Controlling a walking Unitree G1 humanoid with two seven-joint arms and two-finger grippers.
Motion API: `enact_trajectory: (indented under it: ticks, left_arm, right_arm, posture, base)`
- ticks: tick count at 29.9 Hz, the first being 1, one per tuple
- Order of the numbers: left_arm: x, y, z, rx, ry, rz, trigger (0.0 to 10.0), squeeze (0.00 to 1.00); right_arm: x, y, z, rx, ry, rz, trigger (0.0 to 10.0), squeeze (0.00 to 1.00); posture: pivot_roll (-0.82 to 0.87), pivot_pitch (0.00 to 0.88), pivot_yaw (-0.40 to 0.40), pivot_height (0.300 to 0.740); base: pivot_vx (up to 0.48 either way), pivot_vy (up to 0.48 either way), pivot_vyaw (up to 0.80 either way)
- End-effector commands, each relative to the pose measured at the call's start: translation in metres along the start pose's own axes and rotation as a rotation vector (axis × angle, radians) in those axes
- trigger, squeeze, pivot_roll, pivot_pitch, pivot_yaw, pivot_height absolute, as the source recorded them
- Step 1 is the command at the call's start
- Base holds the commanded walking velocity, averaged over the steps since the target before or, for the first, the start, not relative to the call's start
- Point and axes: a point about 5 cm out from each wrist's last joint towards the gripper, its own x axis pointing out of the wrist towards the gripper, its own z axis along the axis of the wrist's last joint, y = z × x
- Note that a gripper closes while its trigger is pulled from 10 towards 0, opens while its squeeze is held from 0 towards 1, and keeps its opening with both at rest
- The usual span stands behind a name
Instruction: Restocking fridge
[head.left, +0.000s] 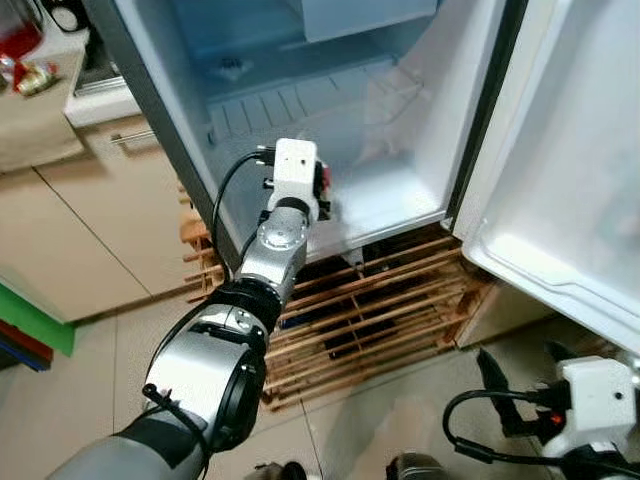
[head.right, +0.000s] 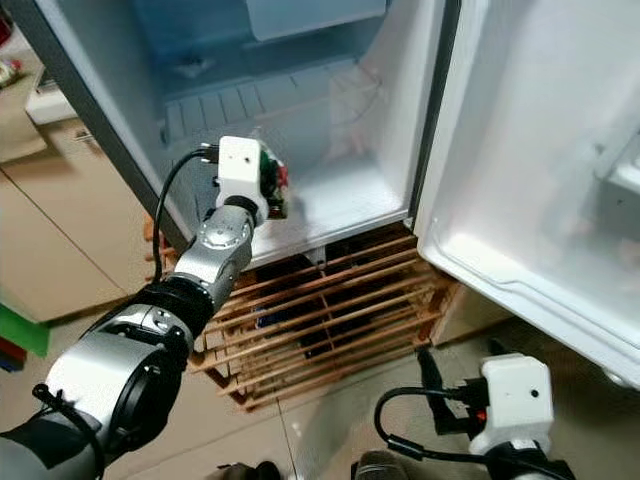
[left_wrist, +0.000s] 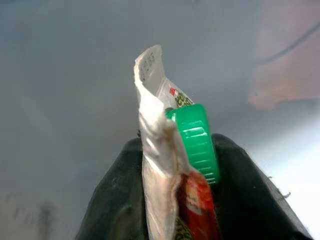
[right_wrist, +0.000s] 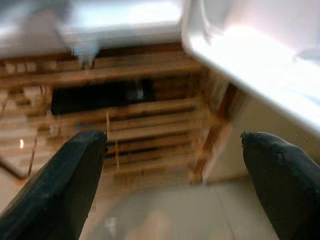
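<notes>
My left gripper (head.left: 323, 192) reaches into the open fridge (head.left: 400, 195), just above the front of its bottom floor. It is shut on a squeeze pouch (left_wrist: 161, 165), white and red with a green screw cap (left_wrist: 196, 142). In the left wrist view the pouch stands between the two black fingers (left_wrist: 115, 200), its crumpled top end pointing into the fridge. Only a red and green edge of the pouch (head.right: 279, 185) peeks past the wrist camera in the head views. My right gripper (head.left: 522, 368) hangs low near the floor below the fridge door (head.left: 570, 150), open, with nothing between its fingers (right_wrist: 60, 185).
The fridge stands on a wooden slat pallet (head.left: 385, 305) over a tiled floor. Its door is swung open to the right. Inside, a ribbed back wall and a drawer (head.left: 360, 15) sit higher up. Beige cabinets (head.left: 80, 230) and a counter with red items (head.left: 20, 45) lie to the left.
</notes>
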Motion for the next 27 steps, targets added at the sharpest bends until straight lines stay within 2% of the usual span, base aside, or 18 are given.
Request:
enact_trajectory:
  ticks: [1, 7, 12, 15, 21, 26, 27]
  left_arm:
    - [0.003, 0.01, 0.005, 0.015, -0.016, 0.055, 10.0, 0.0]
    - [0.004, 0.029, 0.007, 0.036, -0.044, 0.156, 10.0, 0.0]
    - [0.005, 0.04, 0.011, 0.035, -0.06, 0.225, 10.0, 0.0]
    - [0.005, 0.048, 0.015, 0.005, -0.062, 0.352, 10.0, 0.0]
    - [0.003, 0.043, 0.01, -0.039, -0.024, 0.422, 10.0, 0.0]
    - [0.002, 0.035, 0.009, -0.067, -0.01, 0.423, 10.0, 0.0]
    - [0.002, 0.032, 0.01, -0.063, -0.008, 0.416, 10.0, 0.05]
  right_arm:
    - [-0.006, 0.001, 0.001, -0.002, 0.027, 0.003, 10.0, 0.0]
    - [-0.022, 0.003, 0.001, -0.014, 0.07, 0.024, 10.0, 0.0]
    - [-0.027, 0.004, 0.001, -0.022, 0.088, 0.033, 10.0, 0.0]
    - [-0.029, 0.004, 0.001, -0.024, 0.1, 0.031, 10.0, 0.0]
    - [-0.032, 0.006, 0.001, -0.024, 0.111, 0.033, 10.0, 0.0]
    - [-0.031, 0.006, 0.002, -0.025, 0.112, 0.038, 10.0, 0.0]
    - [-0.031, 0.006, 0.002, -0.026, 0.112, 0.04, 10.0, 0.0]
  posture:
    - [-0.39, 0.252, 0.087, 0.74]
    - [-0.4, 0.288, 0.058, 0.74]
    - [-0.4, 0.297, 0.052, 0.74]
    - [-0.41, 0.301, 0.051, 0.74]
    - [-0.42, 0.304, 0.05, 0.74]
    - [-0.42, 0.303, 0.047, 0.74]
    - [-0.42, 0.302, 0.047, 0.74]
  base:
    - [0.0, 0.0, 0.0]
    - [0.0, 0.0, 0.0]
    - [0.0, 0.0, 0.0]
    - [0.0, 0.0, 0.0]
    - [0.0, 0.0, 0.0]
    - [0.0, 0.0, 0.0]
    - [0.0, 0.0, 0.0]
